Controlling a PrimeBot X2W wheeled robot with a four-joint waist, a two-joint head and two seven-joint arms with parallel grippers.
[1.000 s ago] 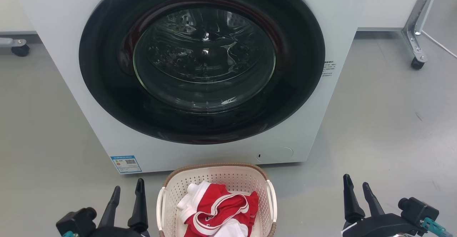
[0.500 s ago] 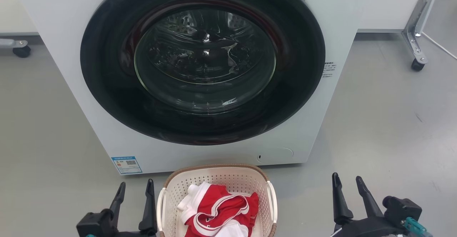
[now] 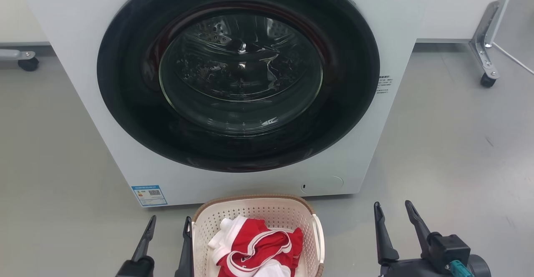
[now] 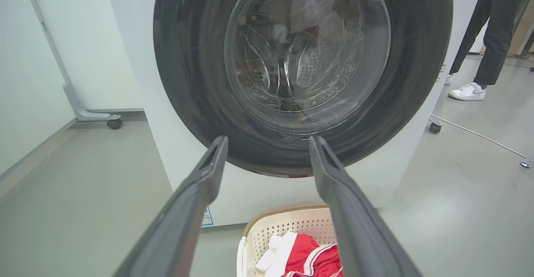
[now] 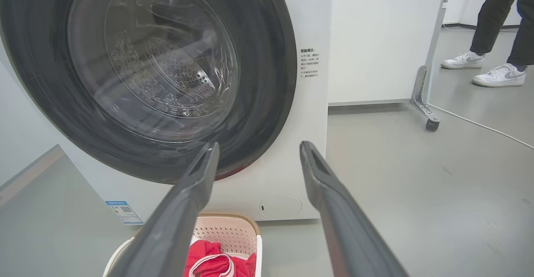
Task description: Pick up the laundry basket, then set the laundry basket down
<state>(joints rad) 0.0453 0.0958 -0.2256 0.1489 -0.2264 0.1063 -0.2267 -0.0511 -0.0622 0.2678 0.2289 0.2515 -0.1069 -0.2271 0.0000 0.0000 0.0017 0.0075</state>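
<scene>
Head view has the laundry basket [image 3: 267, 213] sitting on the grey floor [image 3: 438, 143] just in front of the white washing machine [image 3: 229, 187], whose round glass door [image 3: 240, 72] is closed. Inside the basket lies a crumpled red-and-white garment [image 3: 254, 248], heaped toward the near side. The left gripper [image 3: 171, 218] has its fingers spread apart, grasping nothing, with the inner finger just beside the basket's left side. Whether they touch I cannot tell. The right gripper [image 3: 392, 204] is likewise spread and empty, over bare floor well apart from the basket's right side.
</scene>
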